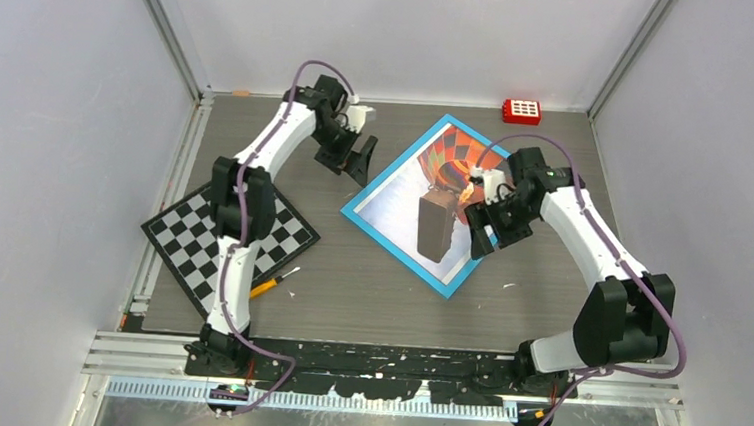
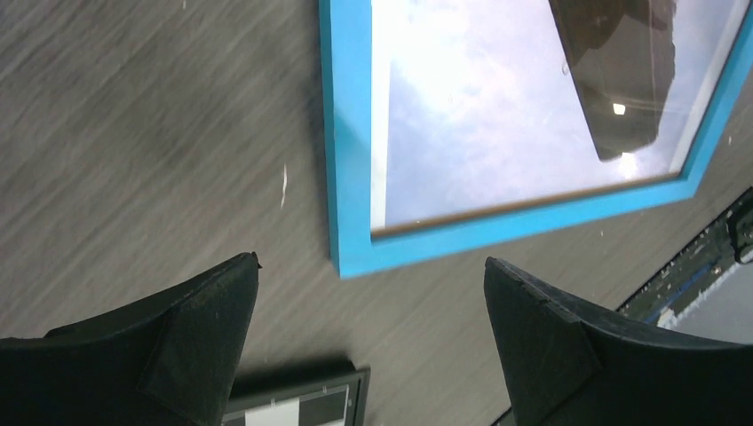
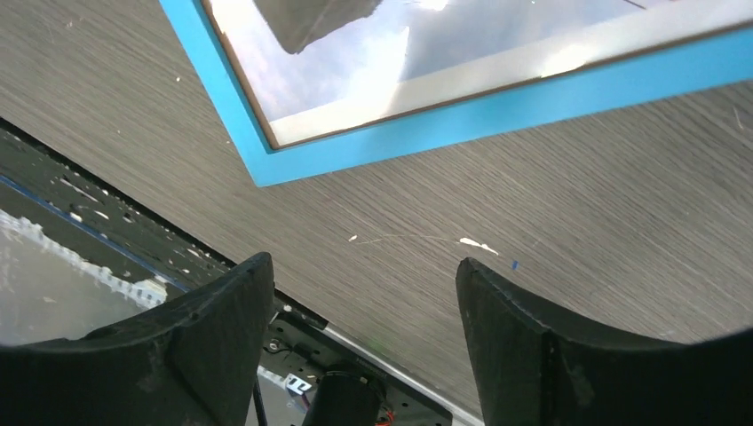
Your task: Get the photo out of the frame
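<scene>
The frame (image 1: 395, 250), with its thin bright-blue border, lies face up and turned at an angle in the middle of the table. The photo (image 1: 404, 200) sits inside it, showing an orange-red striped balloon, a dark basket and pale sky. My left gripper (image 1: 361, 162) hangs open just off the frame's left side, holding nothing. The left wrist view shows a frame (image 2: 351, 133) corner and the photo (image 2: 497, 115) ahead of the left gripper (image 2: 371, 293). My right gripper (image 1: 478, 238) is open over the frame's right edge. In the right wrist view the frame (image 3: 497, 124) and photo (image 3: 355, 62) lie beyond the empty right gripper (image 3: 364, 266).
A black-and-white chequered board (image 1: 229, 235) lies at the left under the left arm, its corner visible in the left wrist view (image 2: 302, 408). A small orange-handled tool (image 1: 270, 284) lies beside it. A red block with white squares (image 1: 521, 111) sits at the back wall.
</scene>
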Action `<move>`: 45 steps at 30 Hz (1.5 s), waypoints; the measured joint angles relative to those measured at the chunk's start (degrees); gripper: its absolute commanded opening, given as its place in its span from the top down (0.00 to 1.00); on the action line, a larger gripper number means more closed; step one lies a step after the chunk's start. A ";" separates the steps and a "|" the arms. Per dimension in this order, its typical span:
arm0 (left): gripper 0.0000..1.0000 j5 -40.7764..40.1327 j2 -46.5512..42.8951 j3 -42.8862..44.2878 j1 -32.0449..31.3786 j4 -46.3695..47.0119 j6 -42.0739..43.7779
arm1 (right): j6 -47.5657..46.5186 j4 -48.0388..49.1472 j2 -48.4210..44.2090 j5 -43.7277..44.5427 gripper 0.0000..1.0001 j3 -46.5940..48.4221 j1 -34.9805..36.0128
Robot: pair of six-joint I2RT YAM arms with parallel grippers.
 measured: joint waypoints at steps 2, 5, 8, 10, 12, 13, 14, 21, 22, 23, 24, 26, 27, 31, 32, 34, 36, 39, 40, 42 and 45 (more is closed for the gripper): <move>0.00 -0.02 3.45 2.95 -0.85 0.46 -0.61 | 1.20 0.02 -0.39 -1.36 0.14 -0.02 -3.26; 0.00 0.09 6.40 4.59 -1.29 1.14 -1.62 | 3.17 0.24 0.66 -2.91 0.12 -0.02 -8.00; 0.00 0.11 8.74 5.62 -1.75 1.57 -2.21 | 5.77 0.90 3.58 -4.37 0.12 0.00 -12.61; 0.00 0.20 9.42 5.38 -1.99 1.84 -2.36 | 7.56 1.73 6.58 -4.70 0.12 0.09 -14.93; 0.01 0.61 9.46 3.91 -2.56 2.60 -2.40 | 9.05 2.43 10.03 -4.98 0.12 0.55 -16.90; 0.03 0.81 9.38 2.97 -2.69 3.10 -2.36 | 9.64 2.95 11.67 -5.01 0.12 0.87 -17.53; 0.05 1.01 9.18 1.31 -3.52 4.02 -2.32 | 10.21 3.45 12.96 -4.98 0.12 1.14 -17.86; 0.15 0.04 4.87 -8.37 -8.50 6.01 0.46 | 12.92 6.08 21.86 -5.90 0.12 4.96 -18.05; 0.16 -0.02 3.74 -10.64 -9.51 6.47 0.79 | 13.20 6.34 22.73 -6.05 0.12 5.27 -18.05; 0.17 0.04 2.86 -12.44 -10.23 6.84 0.90 | 13.49 6.56 23.67 -6.27 0.12 5.60 -18.05; 0.18 0.11 1.49 -15.06 -11.06 7.65 0.87 | 13.57 6.71 24.52 -6.51 0.12 5.92 -18.03; 0.20 -0.24 -1.97 -20.74 -12.48 9.51 0.74 | 13.73 6.25 26.05 -6.40 0.12 6.73 -18.05; 0.21 -0.07 -3.41 -23.04 -12.98 9.84 0.48 | 13.81 6.19 26.75 -6.64 0.12 7.17 -18.14; 0.21 -0.59 -9.01 -32.00 -15.67 11.41 0.26 | 14.60 6.32 29.44 -8.04 0.12 9.38 -18.43; 0.21 -1.03 -10.05 -33.44 -16.63 11.37 0.26 | 14.82 6.40 29.88 -8.55 0.12 9.94 -18.43; 0.21 -2.36 -11.61 -35.60 -18.82 11.04 -0.02 | 15.30 6.54 30.82 -9.38 0.12 11.30 -18.45; 0.20 -3.93 -12.37 -36.59 -20.96 10.36 -0.15 | 15.63 6.91 31.17 -9.73 0.12 11.87 -18.53; 0.17 -6.16 -12.48 -36.65 -22.47 9.68 -0.13 | 16.04 7.56 31.17 -9.84 0.11 11.87 -18.64; 0.16 -6.60 -12.57 -36.65 -22.67 9.66 -0.11 | 16.06 7.67 31.01 -9.88 0.11 11.74 -18.69; 0.15 -6.82 -12.83 -36.70 -22.71 9.86 0.09 | 16.02 8.13 30.16 -10.14 0.11 10.82 -18.93; 0.11 -7.54 -15.91 -38.73 -22.71 11.98 0.61 | 15.76 6.97 27.91 -11.63 0.10 9.49 -20.28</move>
